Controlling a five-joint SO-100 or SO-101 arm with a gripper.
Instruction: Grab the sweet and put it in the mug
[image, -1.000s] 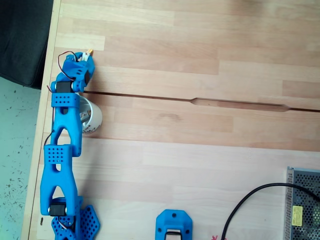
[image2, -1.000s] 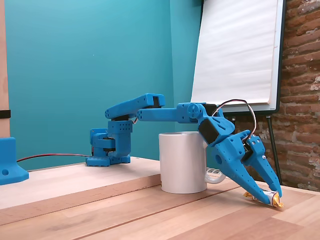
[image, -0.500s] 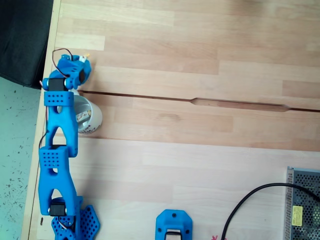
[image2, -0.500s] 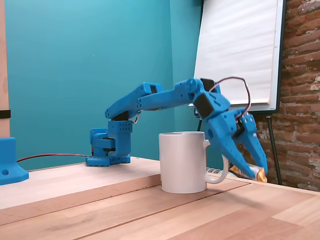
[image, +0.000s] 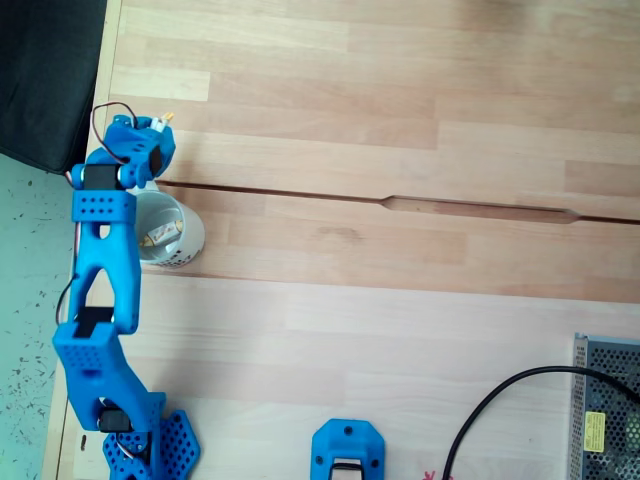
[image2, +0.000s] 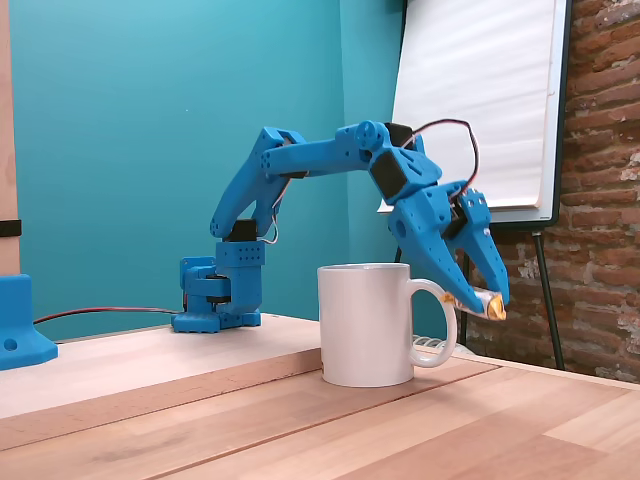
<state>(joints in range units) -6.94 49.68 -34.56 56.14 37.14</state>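
The white mug (image2: 365, 325) stands on the wooden table, its loop handle (image2: 443, 328) turned right in the side fixed view. My blue gripper (image2: 482, 299) hangs just beyond the handle, a little below rim height, shut on the sweet (image2: 489, 306), whose orange-gold end sticks out past the fingertips. In the top fixed view the gripper (image: 157, 125) is just above the mug (image: 186, 243) in the picture, with the sweet's tip (image: 166, 118) peeking out. A second, alike sweet (image: 158, 237) lies inside the mug.
A blue block (image2: 20, 335) stands at the left; a whiteboard (image2: 480, 100) and brick wall (image2: 600, 180) are behind. From above, a groove (image: 400, 203) crosses the table, with a blue part (image: 348, 450), a black cable (image: 495, 400) and a metal mesh box (image: 605, 410) near the bottom.
The gripper has lifted the sweet off the table, rising and swinging back toward the mug's handle. The arm's elbow has risen. The mug has not moved.
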